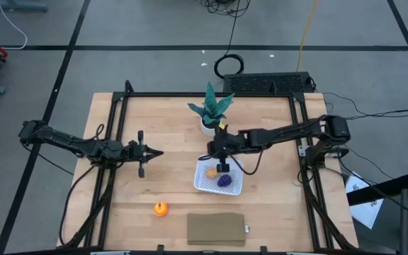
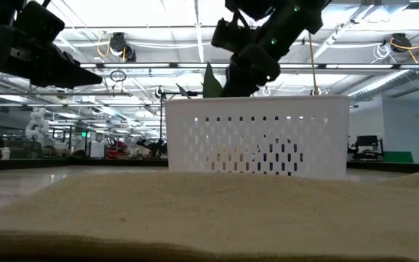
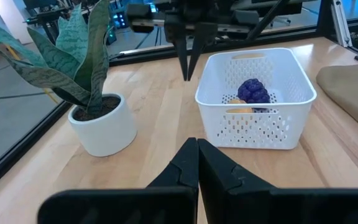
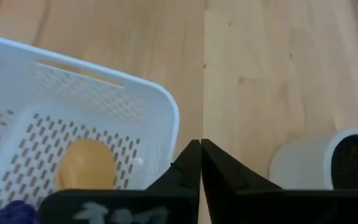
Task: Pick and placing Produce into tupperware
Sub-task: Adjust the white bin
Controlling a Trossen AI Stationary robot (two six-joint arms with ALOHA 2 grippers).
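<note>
Hanging over the back edge of the white basket [image 1: 218, 178] near the middle of the table [image 1: 133, 205], the right claw [image 1: 222, 168] has its two fingers pressed together with nothing between them, and the tan fruit [image 4: 86, 163] and the purple fruit [image 1: 224, 180] lie inside the basket just below it. The orange fruit [image 1: 161, 208] sits alone on the wood, well off to the basket's left and nearer the front edge, close to the flat olive pad [image 1: 216, 229], while the potted plant [image 1: 210, 110] stands just behind the basket. The left claw [image 1: 156, 152] waits above the table's left part with its fingers together and empty.
</note>
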